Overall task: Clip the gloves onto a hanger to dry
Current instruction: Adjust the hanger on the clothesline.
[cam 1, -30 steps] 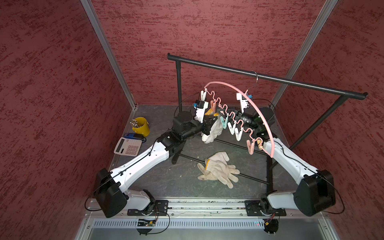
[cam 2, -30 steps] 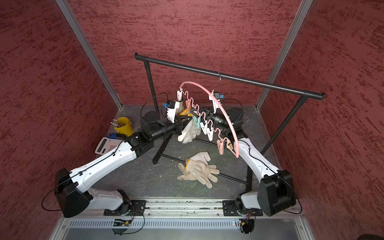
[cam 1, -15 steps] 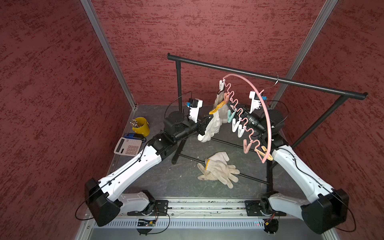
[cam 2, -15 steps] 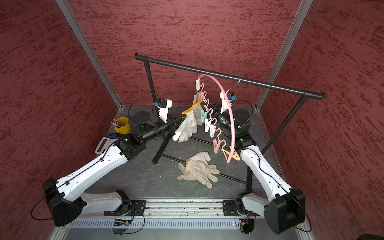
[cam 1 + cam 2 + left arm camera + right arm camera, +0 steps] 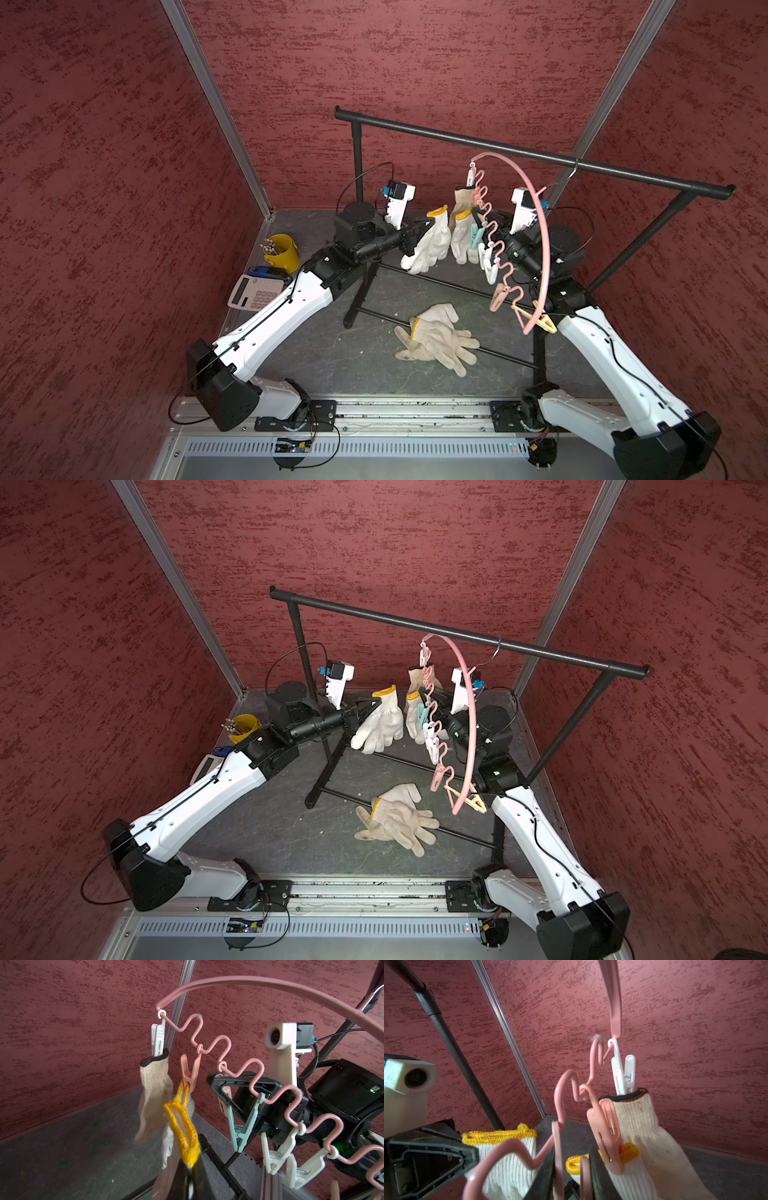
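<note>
**Top views:** the pink arched plastic hanger (image 5: 542, 232) is hanging by its metal hook from the black metal rack bar (image 5: 415, 134). Its long axis is running crosswise to that bar, from the table's back edge toward the front-right corner. The left gripper (image 5: 422, 232) is pinching shut on a white knit glove w/ yellow cuff (image 5: 428, 253), just beside the hanger's far end, cuff up & fingers drooping tableward. Two gloves are hanging clipped at that end, both fingers-down: a cream glove w/ dark cuff (image 5: 460, 203) and a second yellow-cuffed glove (image 5: 462, 245). The right gripper (image 5: 478, 215) is reaching in at the wavy bar next to them. A loose pile of dirty cream gloves (image 5: 395, 820) is lying on the grey table (image 5: 270, 833) near front-centre, fingers pointing toward the right edge.

**Left wrist:** the left gripper (image 5: 189, 1184) is clamping the yellow cuff edging. The white clothespin (image 5: 158, 1039) is biting the dark cuff. The peach clothespin (image 5: 188, 1076) is holding the other yellow cuff.

**Right wrist:** the right gripper (image 5: 571, 1182) is squeezing the legs of a pale pink clothespin (image 5: 558, 1147) btwn its black fingers (image 5: 598, 1178). The held glove's cuff (image 5: 500, 1134) is sitting level w/ it, opening upward.
</note>
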Tool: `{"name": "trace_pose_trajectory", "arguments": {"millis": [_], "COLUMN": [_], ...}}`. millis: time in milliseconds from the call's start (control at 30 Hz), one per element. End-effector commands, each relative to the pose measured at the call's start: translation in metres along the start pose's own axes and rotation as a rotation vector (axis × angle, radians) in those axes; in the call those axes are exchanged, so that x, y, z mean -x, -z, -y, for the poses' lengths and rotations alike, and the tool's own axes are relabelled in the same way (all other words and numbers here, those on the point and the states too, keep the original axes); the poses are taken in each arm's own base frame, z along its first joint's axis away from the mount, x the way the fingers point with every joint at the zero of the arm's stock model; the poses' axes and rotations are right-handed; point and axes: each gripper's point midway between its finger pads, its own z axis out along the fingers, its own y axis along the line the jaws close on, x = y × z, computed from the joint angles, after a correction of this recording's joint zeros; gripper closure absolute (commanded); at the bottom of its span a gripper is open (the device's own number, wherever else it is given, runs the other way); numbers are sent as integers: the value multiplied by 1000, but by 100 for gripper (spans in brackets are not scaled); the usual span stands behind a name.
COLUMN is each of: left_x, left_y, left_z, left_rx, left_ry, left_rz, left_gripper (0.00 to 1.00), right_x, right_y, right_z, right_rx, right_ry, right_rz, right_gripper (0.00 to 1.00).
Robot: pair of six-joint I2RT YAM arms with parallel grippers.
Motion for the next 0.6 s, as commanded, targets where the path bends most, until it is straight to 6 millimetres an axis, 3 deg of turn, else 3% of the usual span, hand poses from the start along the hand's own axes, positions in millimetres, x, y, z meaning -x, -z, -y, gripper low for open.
{"name": "trace_pose_trajectory", "arguments": {"millis": [0, 167, 367, 567], "left_x": [-2, -10, -12, -13], "left_y": [-4, -9, -14, -16], "left_z": [12, 20, 28, 32], "left_rx": [-40, -48, -44, -33], "left_ry": [-8, 4, 5, -5], "left_rz": [-18, -38, -38, -43], "left_gripper": [100, 100, 100, 100], "right_x": [-9, -22, -10, 6], "right_y": [5, 7, 17, 30], "right_z": [7, -2, -20, -21], "right_rx": [-32, 41, 123, 83], "right_ry": [6, -45, -70, -78], "right_rz": [-16, -38, -50, -65], "right_gripper": [77, 66, 37, 20]}}
